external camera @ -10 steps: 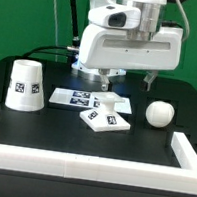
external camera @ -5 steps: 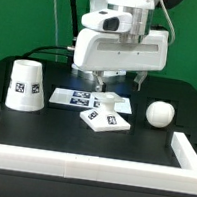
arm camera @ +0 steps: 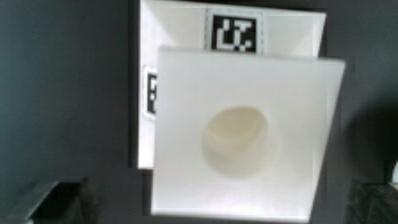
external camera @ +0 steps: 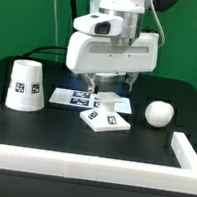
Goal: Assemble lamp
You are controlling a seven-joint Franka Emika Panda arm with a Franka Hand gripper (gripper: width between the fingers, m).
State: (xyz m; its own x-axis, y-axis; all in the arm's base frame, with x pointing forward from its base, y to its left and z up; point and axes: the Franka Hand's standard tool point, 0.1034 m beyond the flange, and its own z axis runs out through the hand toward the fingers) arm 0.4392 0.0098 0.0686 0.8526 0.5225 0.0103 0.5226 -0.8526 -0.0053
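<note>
The lamp base (external camera: pixel 108 119), a flat white square with tags and a short post, lies on the black table in the middle. My gripper (external camera: pixel 109 86) hangs open just above it. In the wrist view the base (arm camera: pixel 240 140) fills the picture, the round hole of its top plate in the middle and a tag on its far side, and the open gripper (arm camera: pixel 217 205) has its dark fingers (arm camera: pixel 54 202) standing apart on either side of the base, touching nothing. The ball-shaped bulb (external camera: pixel 159 114) lies at the exterior view's right. The tapered shade (external camera: pixel 26 84) stands at the exterior view's left.
The marker board (external camera: pixel 68 97) lies flat behind the base, partly under the gripper. A white rail-like border (external camera: pixel 78 165) runs along the front and both sides of the table. A green wall stands behind the arm.
The arm has moved toward the exterior view's left and a little lower, from above the base's right side to over its post. The lamp parts have not moved.
</note>
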